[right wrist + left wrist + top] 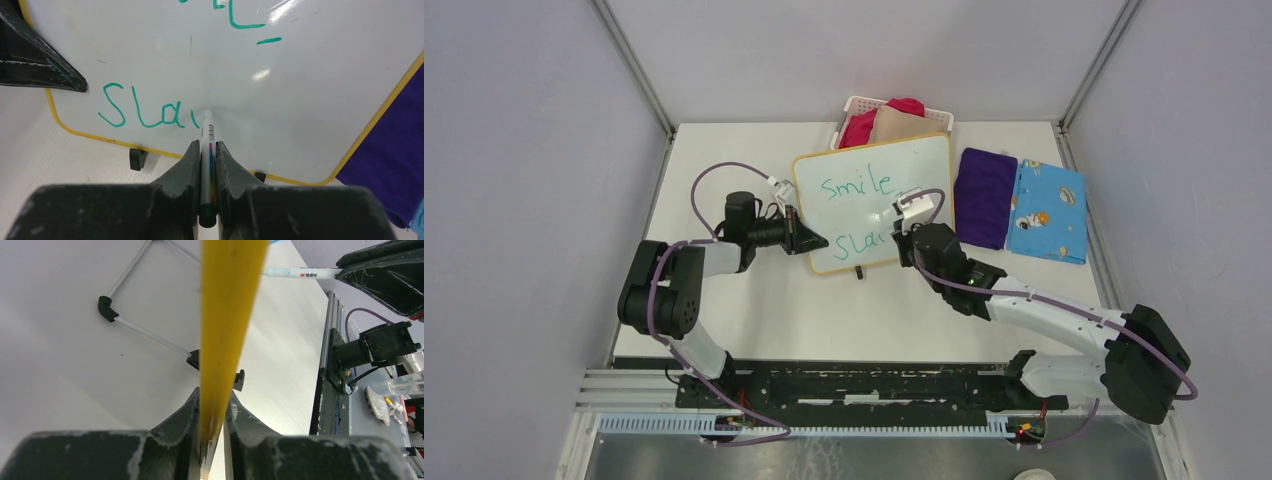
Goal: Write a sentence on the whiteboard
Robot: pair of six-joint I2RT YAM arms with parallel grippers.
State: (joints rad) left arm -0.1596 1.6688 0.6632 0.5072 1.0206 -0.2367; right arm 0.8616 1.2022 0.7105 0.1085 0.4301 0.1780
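Note:
The whiteboard (904,170) with a yellow frame lies tilted at the table's centre. Green writing on it reads "Smile" (856,186) above and "Sla" (860,241) below; the right wrist view shows "Sla" (142,113) plus the start of one more stroke. My left gripper (812,240) is shut on the board's left yellow edge (227,315). My right gripper (208,150) is shut on a white marker (207,145), its tip touching the board just right of the last stroke. The marker also shows in the left wrist view (300,273).
A white slotted basket (856,104) holding red and tan cloths sits behind the board. A purple cloth (984,195) and a blue patterned cloth (1049,210) lie to the board's right. The board's black feet (137,158) rest on the table.

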